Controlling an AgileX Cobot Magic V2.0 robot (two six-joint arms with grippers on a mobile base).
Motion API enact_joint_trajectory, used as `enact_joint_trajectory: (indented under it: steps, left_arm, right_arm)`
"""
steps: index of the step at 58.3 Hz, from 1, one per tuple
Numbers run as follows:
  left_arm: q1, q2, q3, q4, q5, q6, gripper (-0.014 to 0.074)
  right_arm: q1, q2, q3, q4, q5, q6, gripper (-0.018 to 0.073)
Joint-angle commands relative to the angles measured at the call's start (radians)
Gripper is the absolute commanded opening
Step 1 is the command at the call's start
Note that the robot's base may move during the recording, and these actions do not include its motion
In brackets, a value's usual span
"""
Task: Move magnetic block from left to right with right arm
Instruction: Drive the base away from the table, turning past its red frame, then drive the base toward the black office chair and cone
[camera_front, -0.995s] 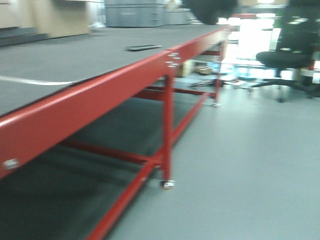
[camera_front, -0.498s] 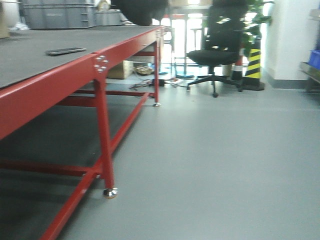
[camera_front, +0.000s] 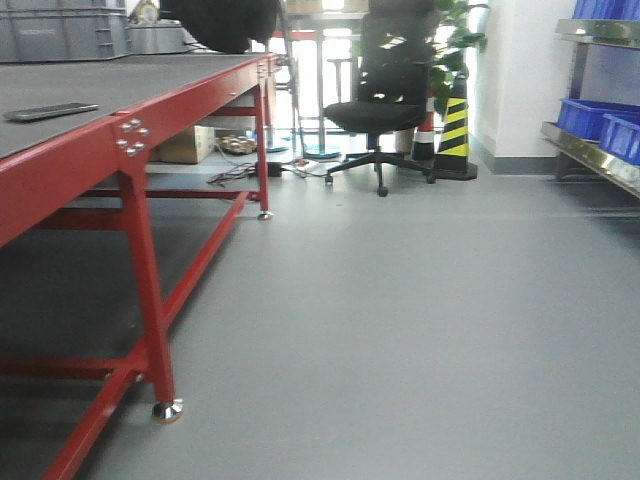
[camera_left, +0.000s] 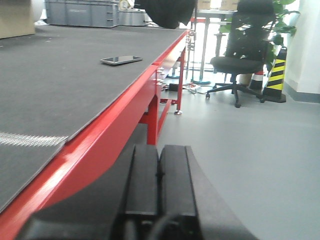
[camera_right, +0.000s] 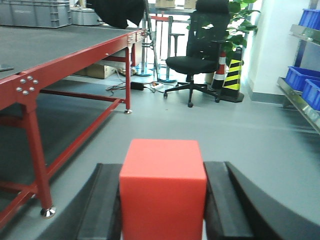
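Note:
The magnetic block, a plain bright-red cube, fills the lower middle of the right wrist view. My right gripper is shut on it, one black finger pressed to each side face. It hangs above the grey floor, right of the red table. In the left wrist view my left gripper is shut, its two black pads pressed together with nothing between them, beside the table's red edge. Neither gripper nor the block shows in the front-facing view.
A long red-framed table with a dark mat top runs along the left; a phone lies on it. Grey crates stand at its far end. A black office chair, a striped cone and blue bins stand beyond.
The front-facing view has swung to the right: the table has slid toward the left edge, and the cone and blue bins have come into view.

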Motion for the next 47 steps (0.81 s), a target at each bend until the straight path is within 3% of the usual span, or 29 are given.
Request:
enact_joint_trajectory:
  steps: [1,47]
  left_arm:
    - [0.003,-0.009,0.01,-0.006,-0.083,-0.001,-0.0117]
    - [0.003,-0.009,0.01,-0.006,-0.083,-0.001,-0.0117]
  right_arm:
    - [-0.006,0.008,-0.027,0.006,-0.085,-0.008,0.0253]
    - [-0.006,0.008,-0.027,0.006,-0.085,-0.008,0.0253]
